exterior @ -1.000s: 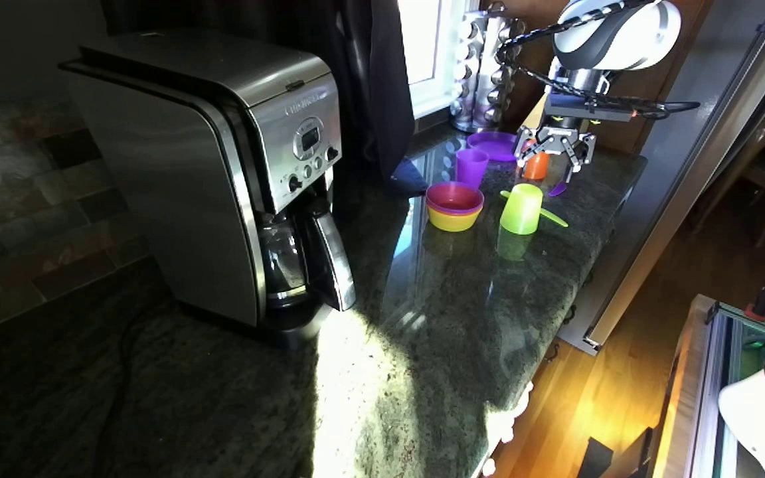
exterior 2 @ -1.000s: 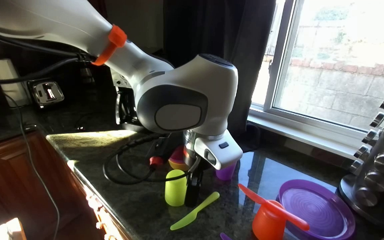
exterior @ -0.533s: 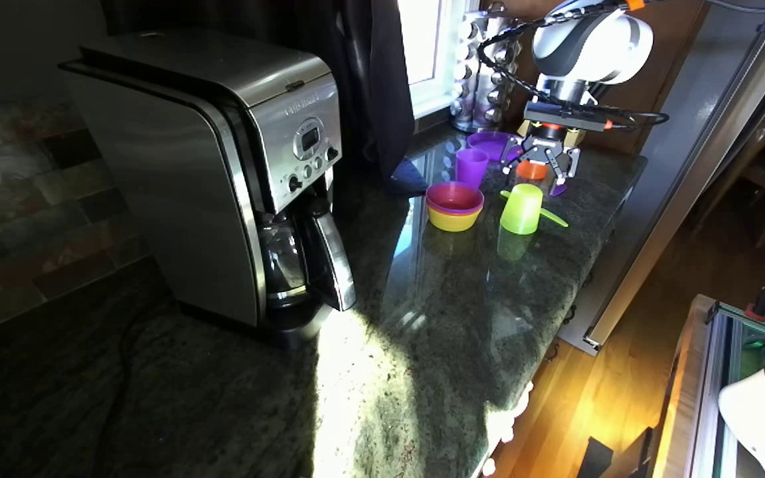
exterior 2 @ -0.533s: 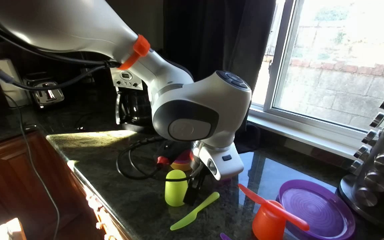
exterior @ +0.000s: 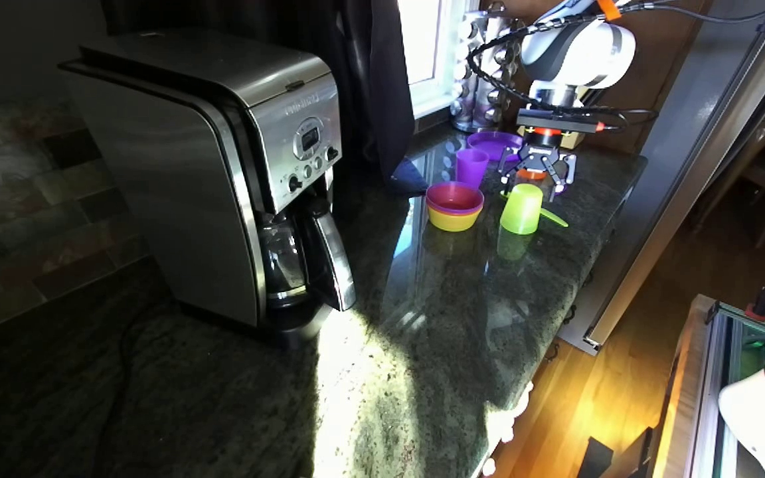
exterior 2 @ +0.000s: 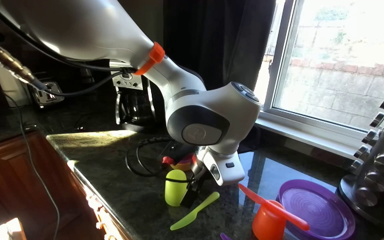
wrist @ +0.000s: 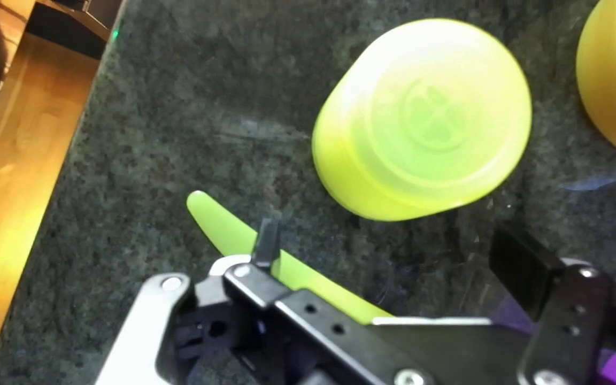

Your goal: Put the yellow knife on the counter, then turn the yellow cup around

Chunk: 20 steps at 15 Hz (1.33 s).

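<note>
Upside down on the dark speckled counter stands the yellow cup, its closed base facing up; both exterior views show it too. Flat on the counter beside it lies the yellow knife, seen whole in an exterior view. In the wrist view my gripper is open, its jaws wide apart with countertop and part of the knife in view between the tips. One finger covers part of the knife there, and the cup is just beyond the fingertips. An exterior view has the gripper low behind the cup. Whether a finger touches the knife I cannot tell.
Stacked bowls and a purple cup stand near the yellow cup. An orange cup with an orange knife across it is beside a purple plate. A coffee maker occupies the counter, whose long edge drops to the floor.
My gripper has come lower and closer to the yellow cup, shifting left in an exterior view and tilting. Cup and knife have stayed where they were; the jaws remain open.
</note>
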Motion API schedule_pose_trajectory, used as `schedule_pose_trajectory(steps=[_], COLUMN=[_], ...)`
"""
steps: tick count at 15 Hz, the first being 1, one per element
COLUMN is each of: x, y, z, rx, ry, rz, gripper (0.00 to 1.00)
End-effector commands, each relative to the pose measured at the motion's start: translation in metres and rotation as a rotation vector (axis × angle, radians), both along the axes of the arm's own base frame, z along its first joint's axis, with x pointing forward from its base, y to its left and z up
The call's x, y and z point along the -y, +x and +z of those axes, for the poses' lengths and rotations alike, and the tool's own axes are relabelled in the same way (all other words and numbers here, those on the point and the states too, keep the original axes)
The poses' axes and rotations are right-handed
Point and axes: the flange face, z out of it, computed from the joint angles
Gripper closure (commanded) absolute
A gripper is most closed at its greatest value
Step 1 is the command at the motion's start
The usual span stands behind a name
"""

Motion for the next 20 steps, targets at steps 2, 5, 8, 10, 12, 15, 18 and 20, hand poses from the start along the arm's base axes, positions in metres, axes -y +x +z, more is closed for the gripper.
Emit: schedule_pose_trajectory(steps=[2,5,8,10,12,15,18,20], x=[0.004,0.003,0.003,0.0,-0.002,-0.003,-0.005,-0.007], y=[0.005,0.007,0.007,0.007,0.008,0.009,0.011,0.011], z=[-0.009,-0.014,-0.021,-0.026,-0.028,-0.031,-0.032,-0.034], rx=[-0.071,-0.088,-0.084,-0.078,-0.073,-0.067,-0.065,-0.067], ry=[0.034,0.049,0.058,0.077,0.094,0.11,0.119,0.121], rz=[-0.005,0.0,-0.001,-0.006,-0.015,-0.028,-0.032,-0.029], gripper=[0.0,0.0,0.0,0.0,0.0,0.0,0.0,0.0])
